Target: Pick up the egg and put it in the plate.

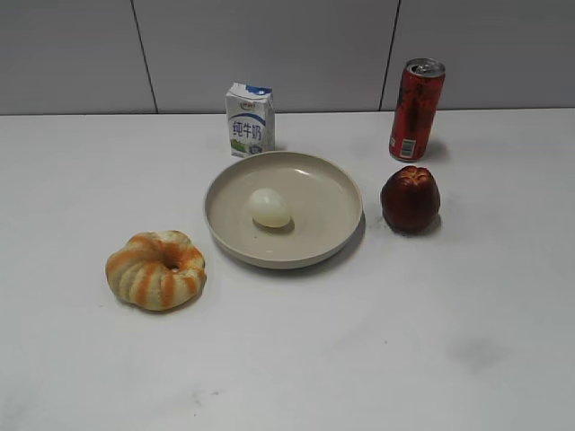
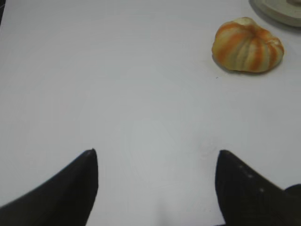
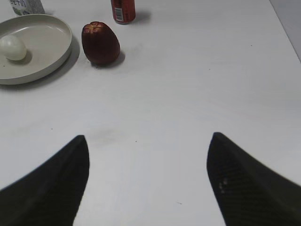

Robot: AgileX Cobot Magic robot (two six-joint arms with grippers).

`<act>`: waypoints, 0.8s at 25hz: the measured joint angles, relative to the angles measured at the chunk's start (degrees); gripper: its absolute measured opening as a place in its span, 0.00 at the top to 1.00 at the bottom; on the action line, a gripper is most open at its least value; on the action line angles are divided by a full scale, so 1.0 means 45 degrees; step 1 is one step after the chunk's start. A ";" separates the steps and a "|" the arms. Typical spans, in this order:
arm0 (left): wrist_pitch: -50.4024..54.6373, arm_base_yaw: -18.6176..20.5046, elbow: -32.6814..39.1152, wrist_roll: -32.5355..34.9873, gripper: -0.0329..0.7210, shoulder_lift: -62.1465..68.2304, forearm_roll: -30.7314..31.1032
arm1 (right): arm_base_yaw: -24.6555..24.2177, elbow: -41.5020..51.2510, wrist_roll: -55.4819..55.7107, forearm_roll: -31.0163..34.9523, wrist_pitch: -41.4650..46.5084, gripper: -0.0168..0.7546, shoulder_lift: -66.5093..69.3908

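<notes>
The egg (image 3: pixel 12 47) is seen far ahead of the right claw (image 3: pixel 148 181) and well off to its left, lying inside the plate (image 3: pixel 44 56). The right claw is held wide open above bare table, with nothing between its two dark fingers (image 3: pixel 56 188). The left claw (image 2: pixel 157 186) is likewise spread wide and empty over the white table (image 2: pixel 117 94); ahead of it and to its right a striped bun (image 2: pixel 247 45) is found, and beyond that only a sliver of the plate is caught at the top right corner, the egg not being visible from there.

In the exterior view the egg (image 1: pixel 269 207) is shown resting slightly left of the middle of the plate (image 1: pixel 332 193), and nothing else is held by the plate. Just behind the plate a small milk carton (image 1: pixel 249 119) is stood upright. A red can (image 1: pixel 416 109) is stood upright at the far right, and a dark red fruit (image 1: pixel 411 198) is set just beside the plate's right rim.

Neither claw is seen in the exterior view. In the right wrist view the carton and the can are cut off by the top edge. The print on the carton cannot be read clearly.
</notes>
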 joint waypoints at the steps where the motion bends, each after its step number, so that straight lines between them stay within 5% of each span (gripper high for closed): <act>1: -0.0068 0.0000 0.0038 0.0054 0.18 0.0012 -0.0057 | 0.0000 0.0000 0.0000 0.0000 0.0000 0.22 0.0000; 20: -0.0273 0.0000 0.0049 0.0151 0.22 0.0426 -0.0123 | 0.0000 0.0000 0.0000 0.0000 0.0000 0.22 0.0000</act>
